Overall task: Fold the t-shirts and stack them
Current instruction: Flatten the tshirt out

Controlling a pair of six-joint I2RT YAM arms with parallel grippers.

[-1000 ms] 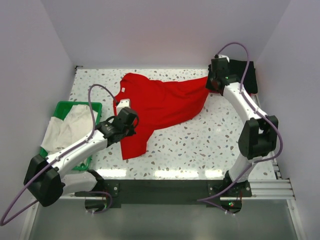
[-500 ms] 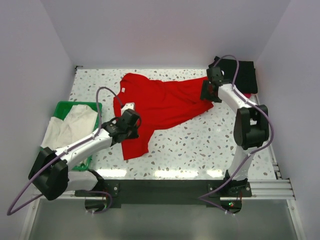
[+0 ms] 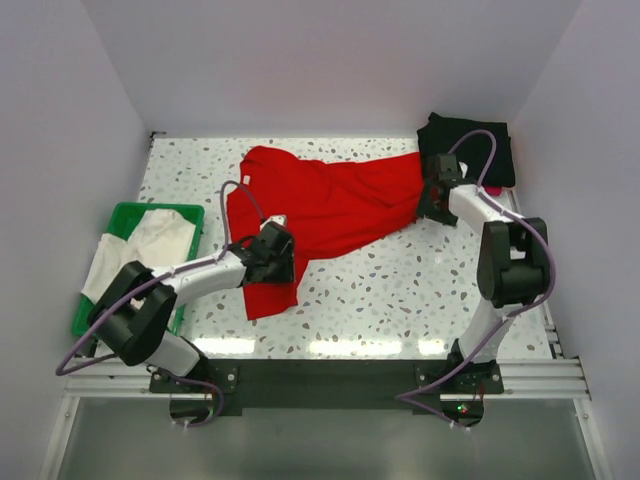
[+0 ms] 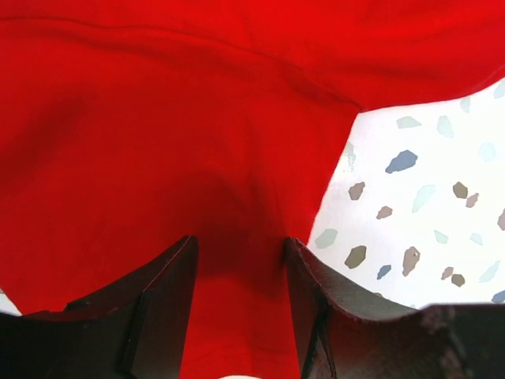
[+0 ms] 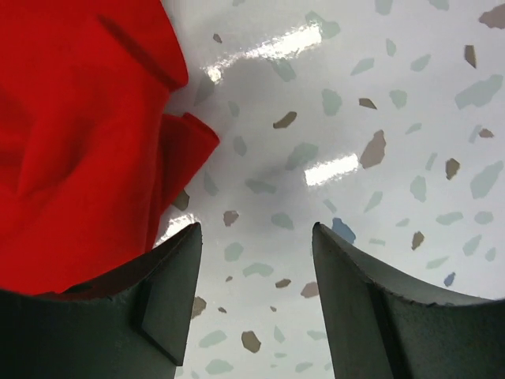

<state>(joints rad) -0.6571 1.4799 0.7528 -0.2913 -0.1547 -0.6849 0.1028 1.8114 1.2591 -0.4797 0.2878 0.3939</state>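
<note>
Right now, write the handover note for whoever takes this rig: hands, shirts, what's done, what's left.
Left hand: open, fingers apart over the near part of the red t-shirt, holding nothing.
Right hand: open over bare table beside the red t-shirt's right edge, holding nothing.
Red t-shirt: lying rumpled mid-table, not folded.
Black shirts: folded pile at the far right corner.
White shirt: unfolded in the green basket, left side.
Left to do: fold and stack the red t-shirt, then the white shirt.
</note>
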